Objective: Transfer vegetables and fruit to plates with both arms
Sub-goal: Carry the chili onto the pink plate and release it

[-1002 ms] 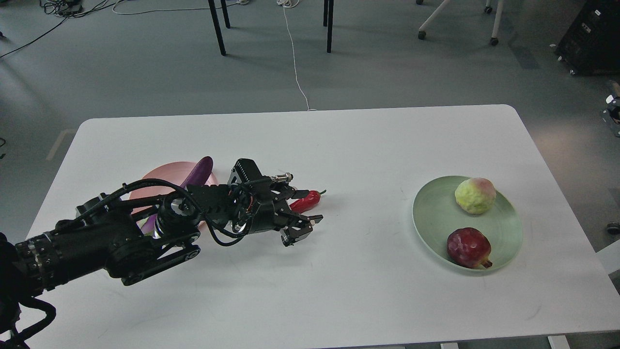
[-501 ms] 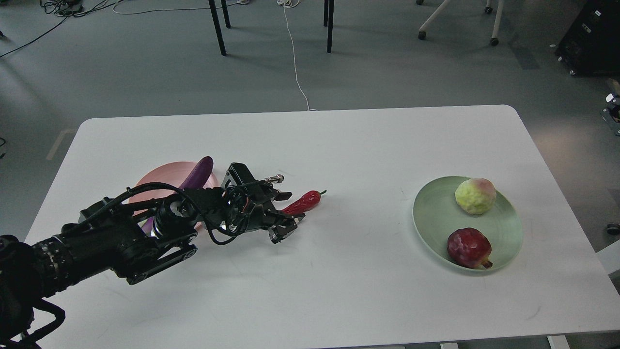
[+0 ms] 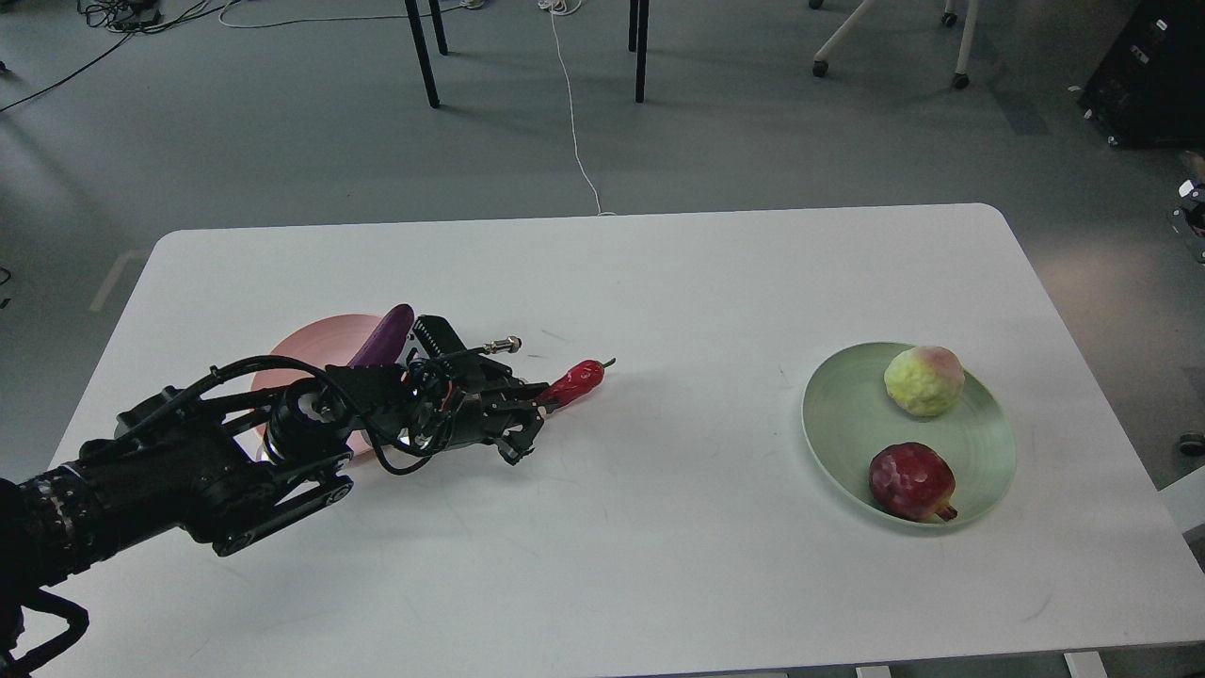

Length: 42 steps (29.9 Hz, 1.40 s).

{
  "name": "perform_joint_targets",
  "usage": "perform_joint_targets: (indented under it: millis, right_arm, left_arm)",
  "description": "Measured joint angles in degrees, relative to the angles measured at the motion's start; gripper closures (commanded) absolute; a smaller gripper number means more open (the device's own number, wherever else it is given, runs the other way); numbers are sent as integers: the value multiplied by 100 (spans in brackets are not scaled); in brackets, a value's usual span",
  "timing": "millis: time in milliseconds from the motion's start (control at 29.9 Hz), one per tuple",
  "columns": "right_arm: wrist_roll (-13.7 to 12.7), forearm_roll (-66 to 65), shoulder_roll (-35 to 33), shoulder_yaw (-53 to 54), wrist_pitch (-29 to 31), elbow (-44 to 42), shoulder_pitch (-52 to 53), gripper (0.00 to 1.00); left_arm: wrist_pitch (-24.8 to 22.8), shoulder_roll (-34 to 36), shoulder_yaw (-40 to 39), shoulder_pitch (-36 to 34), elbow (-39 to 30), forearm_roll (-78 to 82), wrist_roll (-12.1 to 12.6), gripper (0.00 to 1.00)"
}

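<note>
Low over the table's (image 3: 659, 282) left half, the left arm reaches in from the lower left, sloping down, wrist pointing right. The left gripper (image 3: 532, 414) is clenched on the tail end of the red chili pepper (image 3: 574, 381), whose green stem points up and right. Just behind the wrist sits the pink plate (image 3: 311, 344), largely hidden by the arm, with the purple eggplant (image 3: 384, 332) lying across it. Well apart on the right, the mint green plate (image 3: 988, 461) holds the yellow-green fruit (image 3: 923, 379) at its far side and the pomegranate (image 3: 911, 481) at its near side. Bare white tabletop lies between the two plates. No right arm shows.
</note>
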Motion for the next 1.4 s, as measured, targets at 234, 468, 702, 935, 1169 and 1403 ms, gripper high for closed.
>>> perform_joint_targets:
  millis: [234,468,702,935,1169,1403]
  right_arm:
    - [0,-7,-6,1,0,0,26,1]
    - [0,-8,3,1,0,-4,34,1]
    - [0,-8,39,-16,0,48,50,1]
    - [0,-8,0,-22,0,47,74,1]
    - [0,-8,-10,-27,0,37,73,1]
    - [0,-8,27,20,0,-4,73,1]
  left_arm:
    - [-228,1497,-458,-82,-985,-505,-21,88]
    - [-212,2691,-450,35,-985,-1026,-216,88]
    - [-140,2746,-409,425,-456,-1561,-332,82]
    - [-114,2389,-404,613,302,-1573,-362,58]
    - [-114,2262,-420,577,386,-1589,-363,24]
    - [-126,2240,-578,474,346,-2118,-372,2]
